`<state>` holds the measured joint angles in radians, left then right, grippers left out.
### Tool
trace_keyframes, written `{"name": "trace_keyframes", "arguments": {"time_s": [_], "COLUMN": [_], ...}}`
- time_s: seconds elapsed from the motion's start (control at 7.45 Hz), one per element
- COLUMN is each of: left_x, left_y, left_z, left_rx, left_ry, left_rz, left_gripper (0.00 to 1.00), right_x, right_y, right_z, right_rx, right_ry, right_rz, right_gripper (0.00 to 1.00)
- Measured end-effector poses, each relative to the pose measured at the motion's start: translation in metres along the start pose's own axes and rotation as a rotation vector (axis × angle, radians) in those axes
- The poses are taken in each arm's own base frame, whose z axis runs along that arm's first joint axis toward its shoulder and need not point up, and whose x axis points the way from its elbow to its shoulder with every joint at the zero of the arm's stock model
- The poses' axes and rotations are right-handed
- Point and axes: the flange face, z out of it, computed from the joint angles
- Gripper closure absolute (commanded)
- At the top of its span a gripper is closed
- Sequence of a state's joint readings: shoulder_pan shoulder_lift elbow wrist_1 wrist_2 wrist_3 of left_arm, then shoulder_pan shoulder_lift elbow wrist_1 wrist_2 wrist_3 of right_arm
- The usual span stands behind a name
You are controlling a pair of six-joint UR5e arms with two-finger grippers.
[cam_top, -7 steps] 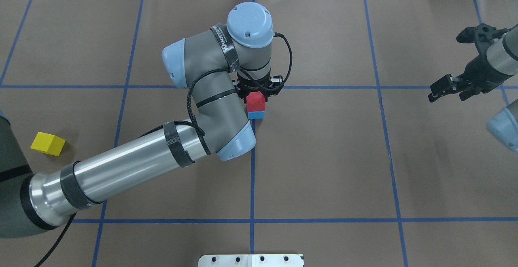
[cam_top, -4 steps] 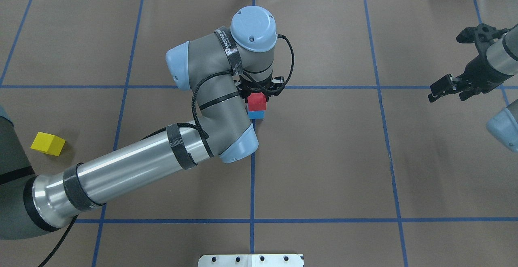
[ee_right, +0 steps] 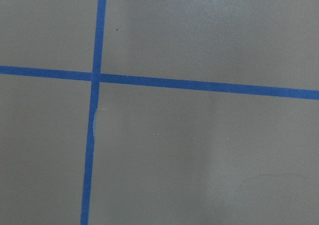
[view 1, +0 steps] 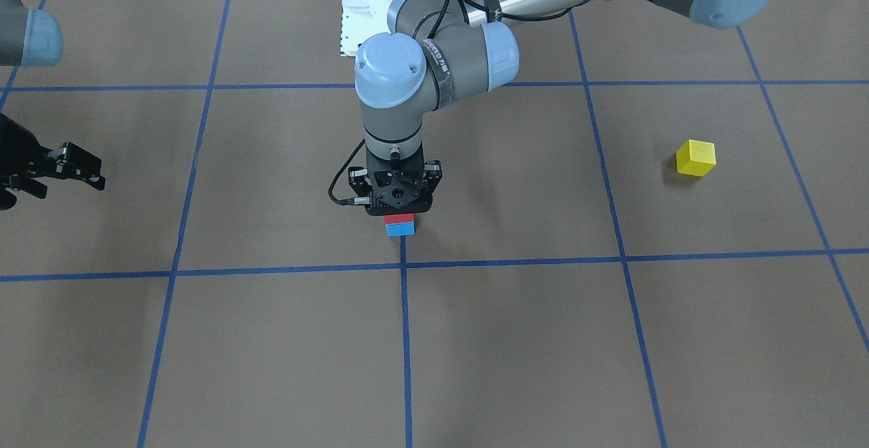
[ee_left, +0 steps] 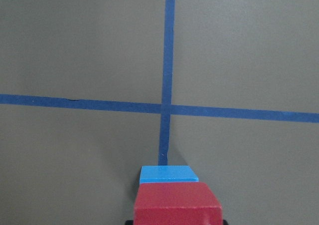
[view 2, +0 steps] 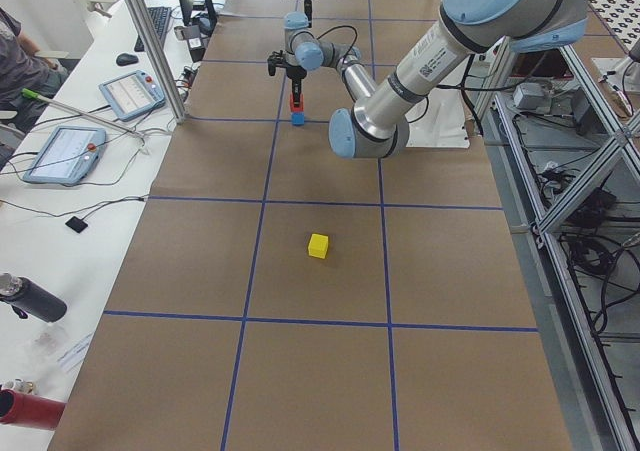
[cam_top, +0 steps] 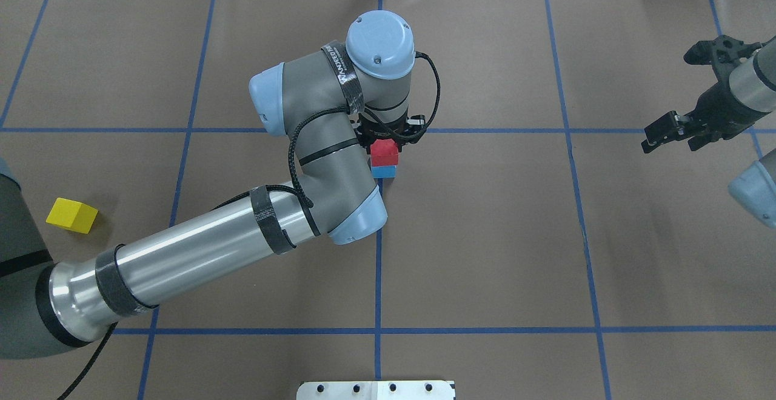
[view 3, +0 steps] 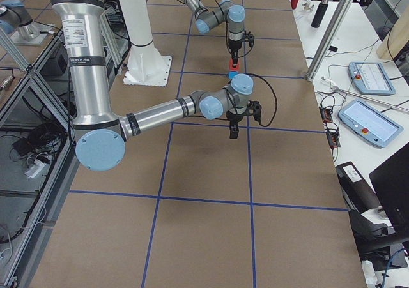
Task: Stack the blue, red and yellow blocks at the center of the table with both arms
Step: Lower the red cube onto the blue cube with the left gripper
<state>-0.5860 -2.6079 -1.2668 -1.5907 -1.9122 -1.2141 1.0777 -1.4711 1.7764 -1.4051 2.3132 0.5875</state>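
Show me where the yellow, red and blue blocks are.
yellow block (cam_top: 72, 213), overhead exterior view, on its top face.
red block (cam_top: 384, 151), overhead exterior view, middle of its visible red surface.
blue block (cam_top: 382, 172), overhead exterior view, on the side strip showing under the red one.

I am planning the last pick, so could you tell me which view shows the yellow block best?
The overhead exterior view: the yellow block appears largest there, unobstructed. The front-facing view shows it clearly but smaller, exterior left tiny; exterior right and both wrist views miss it.
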Motion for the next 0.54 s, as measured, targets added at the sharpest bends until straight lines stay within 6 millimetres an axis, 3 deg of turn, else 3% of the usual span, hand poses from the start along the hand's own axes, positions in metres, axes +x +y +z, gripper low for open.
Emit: {"name": "trace_keyframes", "arguments": {"time_s": [0.54], "left_x": [-0.0016], "left_y": [-0.0025], "left_z": [0.0037], "left_rx": [0.013], "left_ry": [-0.011], "left_rz": [-0.003], "left_gripper": [1.0], "right_x": [0.0002], "right_y": [-0.0001], "right_z": [-0.0003], "right_rx": [0.001], "right_ry": [0.0], "right_rz": [0.0], "right_gripper": [0.01]}}
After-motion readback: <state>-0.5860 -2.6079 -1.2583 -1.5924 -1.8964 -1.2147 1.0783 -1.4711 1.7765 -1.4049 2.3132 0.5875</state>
